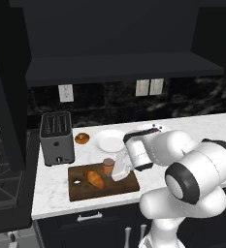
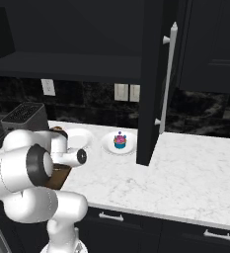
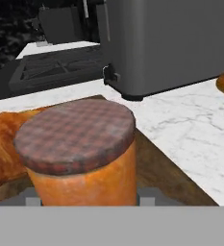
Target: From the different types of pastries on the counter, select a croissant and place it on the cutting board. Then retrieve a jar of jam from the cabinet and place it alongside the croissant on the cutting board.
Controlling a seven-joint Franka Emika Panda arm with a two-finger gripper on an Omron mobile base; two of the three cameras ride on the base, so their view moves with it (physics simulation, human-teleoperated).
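Left to right across the dark brown wooden cutting board point(image 1: 102, 190) on the white marble-look surface point(image 1: 54, 189): small light hole near the left edge, then the golden-brown crescent croissant point(image 1: 95, 178) lying flat with its long axis slanting from upper left to lower right, then the small orange jar of jam with its chequered pinkish-brown lid point(image 1: 108, 166), upright just right of the croissant, close beside it and possibly touching. Right again, the white gripper point(image 1: 113, 170) reaching in from the arm's side. In the hand view, jar point(image 3: 82, 158) left of centre and very near, its base low between the two grey fingers point(image 3: 32, 197), one on each flank. Fingers set narrow about the jar; whether gripping or just letting go cannot be told. Looks like the placing step at its end: straight retreat away from the croissant called for.
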